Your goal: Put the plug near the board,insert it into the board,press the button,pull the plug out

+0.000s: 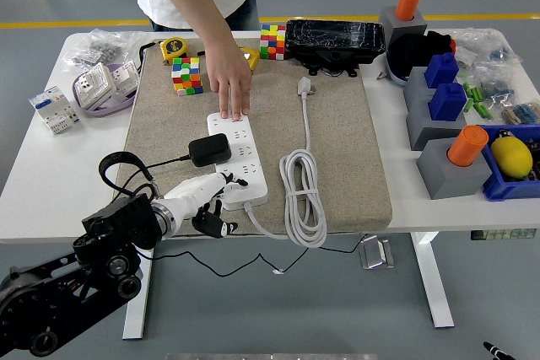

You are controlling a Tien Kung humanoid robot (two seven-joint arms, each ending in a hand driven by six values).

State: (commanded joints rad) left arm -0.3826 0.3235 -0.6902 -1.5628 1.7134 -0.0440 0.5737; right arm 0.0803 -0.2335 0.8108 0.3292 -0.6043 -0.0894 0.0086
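Note:
The white power strip (245,162) lies lengthwise on the beige mat (346,149). A black plug (209,149) with a black cable sits on the strip's left side; how deep it sits I cannot tell. My left hand (215,201) hovers at the strip's near end by the mat's front edge, index finger pointing out, the others curled and holding nothing. A person's hand (229,80) reaches in from the far side, fingertips pressing down on the strip's far end. The strip's own white cord (304,190) lies coiled to its right, its plug (305,86) pointing away.
Two colour cubes (187,75) (272,41), a yellow tape measure (173,48) and a black box (334,38) line the mat's far edge. Grey blocks with orange pegs (456,159) and a blue bin (512,176) stand at the right; switch parts (101,86) lie far left.

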